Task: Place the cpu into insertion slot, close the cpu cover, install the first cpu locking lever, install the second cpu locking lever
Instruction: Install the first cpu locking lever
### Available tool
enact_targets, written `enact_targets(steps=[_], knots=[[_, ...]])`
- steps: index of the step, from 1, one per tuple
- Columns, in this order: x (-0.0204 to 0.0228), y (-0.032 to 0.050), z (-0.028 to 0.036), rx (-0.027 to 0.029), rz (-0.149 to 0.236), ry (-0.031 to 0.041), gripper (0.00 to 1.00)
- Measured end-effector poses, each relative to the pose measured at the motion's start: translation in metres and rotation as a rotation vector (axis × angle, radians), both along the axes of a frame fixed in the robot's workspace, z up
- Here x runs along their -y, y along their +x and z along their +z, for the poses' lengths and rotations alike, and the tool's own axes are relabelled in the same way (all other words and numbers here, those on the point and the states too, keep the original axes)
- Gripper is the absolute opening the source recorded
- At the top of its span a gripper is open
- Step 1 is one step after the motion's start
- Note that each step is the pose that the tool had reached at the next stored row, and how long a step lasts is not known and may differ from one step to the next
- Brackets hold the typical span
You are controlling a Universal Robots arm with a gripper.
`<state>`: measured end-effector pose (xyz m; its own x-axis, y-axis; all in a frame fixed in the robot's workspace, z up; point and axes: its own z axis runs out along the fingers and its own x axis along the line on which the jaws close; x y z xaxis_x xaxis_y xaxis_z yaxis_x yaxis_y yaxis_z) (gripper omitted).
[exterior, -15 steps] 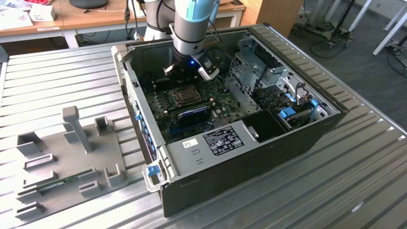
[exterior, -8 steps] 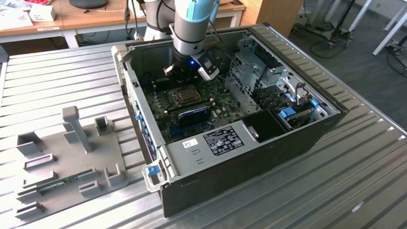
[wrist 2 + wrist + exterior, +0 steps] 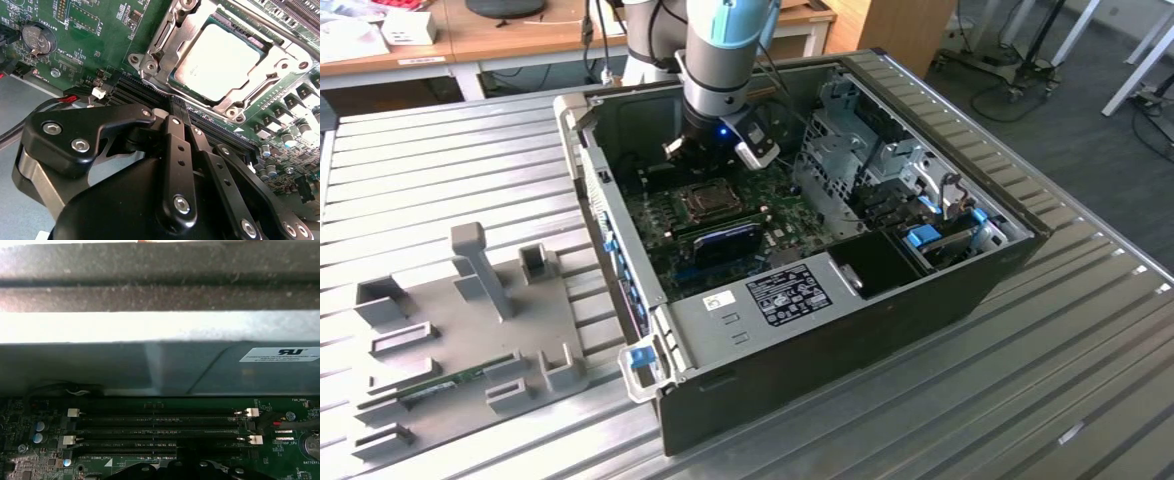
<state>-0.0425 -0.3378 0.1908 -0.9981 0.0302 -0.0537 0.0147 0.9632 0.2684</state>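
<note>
Inside the open computer case [image 3: 881,330], the cpu [image 3: 222,60] lies under the lowered cpu cover [image 3: 162,42]. The end effector [image 3: 179,107], clenched and empty, hovers just beside the cover's corner, over the memory slots [image 3: 131,88].

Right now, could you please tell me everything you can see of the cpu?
The cpu is a flat square chip with a dull grey metal top, lying level in the insertion slot on the green motherboard. The silvery cpu cover lies down around its edges. The tool is beside it, not touching.
</note>
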Motion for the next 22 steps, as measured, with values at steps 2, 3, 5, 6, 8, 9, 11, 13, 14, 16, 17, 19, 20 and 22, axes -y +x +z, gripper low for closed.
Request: enact_targets(steps=[2, 3, 5, 6, 8, 9, 11, 13, 14, 16, 17, 19, 20, 22], knots=[[0.0, 0.0, 0.0, 0.0, 0.0, 0.0, 0.1], [0.0, 0.0, 0.0, 0.0, 0.0, 0.0, 0.1], [0.0, 0.0, -0.0001, 0.0, 0.0, 0.0001, 0.1], [0.0, 0.0, 0.0, 0.0001, 0.0, 0.0001, 0.1], [-0.0001, 0.0001, 0.0014, 0.0005, 0.0, 0.0006, 0.1], [0.0, 0.0, 0.0027, 0.0003, 0.0, -0.0001, 0.1], [0.0, 0.0, 0.0046, 0.0001, 0.0, 0.0001, 0.1], [0.0, 0.0, 0.0048, 0.0001, 0.0, 0.0003, 0.1], [-0.0001, 0.0, 0.0048, 0.0002, 0.0, 0.0007, 0.1], [0.0002, 0.0, 0.005, 0.0, 0.0, 0.01, 0.1], [0.0003, 0.0, 0.005, 0.0001, 0.0, 0.0117, 0.1], [0.0004, 0.0, 0.0049, 0.0, 0.0, 0.0119, 0.1], [0.0005, 0.0, 0.0049, 0.0, 0.0, 0.012, 0.1], [0.0008, 0.0001, 0.0049, 0.0001, 0.0, 0.012, 0.1]])
